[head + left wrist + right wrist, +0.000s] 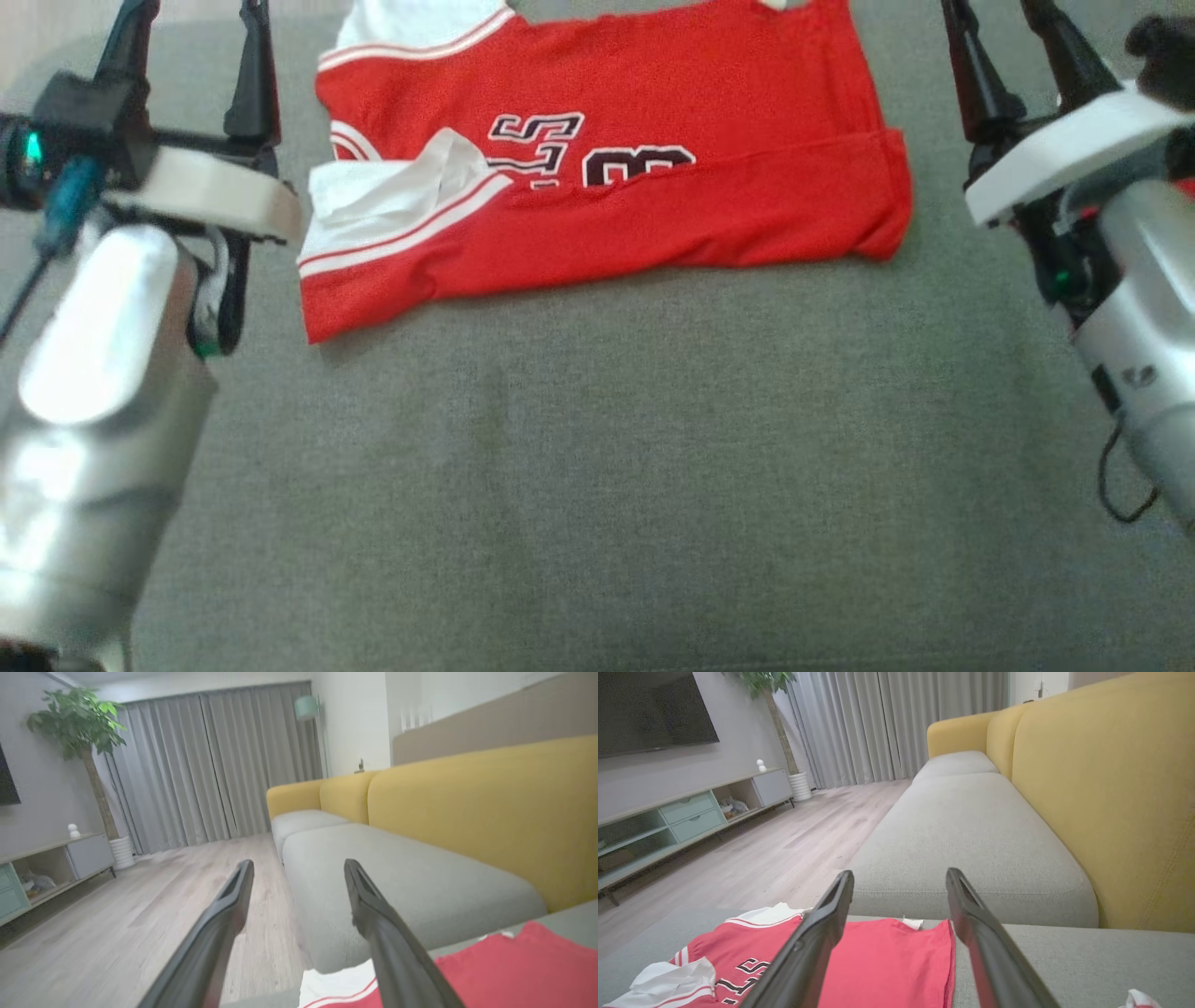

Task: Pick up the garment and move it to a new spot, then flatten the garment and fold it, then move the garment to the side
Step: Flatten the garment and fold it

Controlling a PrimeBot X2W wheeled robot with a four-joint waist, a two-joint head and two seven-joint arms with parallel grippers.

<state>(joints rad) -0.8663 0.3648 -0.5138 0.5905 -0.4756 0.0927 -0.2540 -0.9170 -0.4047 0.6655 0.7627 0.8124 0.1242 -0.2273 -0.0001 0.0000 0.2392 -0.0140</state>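
1. Step, as judged: mid-fold. The jersey [653, 187] lies on the grey cushion [597, 448], its near edge doubled up over the dark lettering.
2. Left gripper [191, 56] and right gripper [1018, 56]: fingers apart, empty, one off each end of the jersey.
3. Next probably calls for pinching both ends for a second fold.
4. Look: red with white trim. The left end is rumpled and the right end neat.
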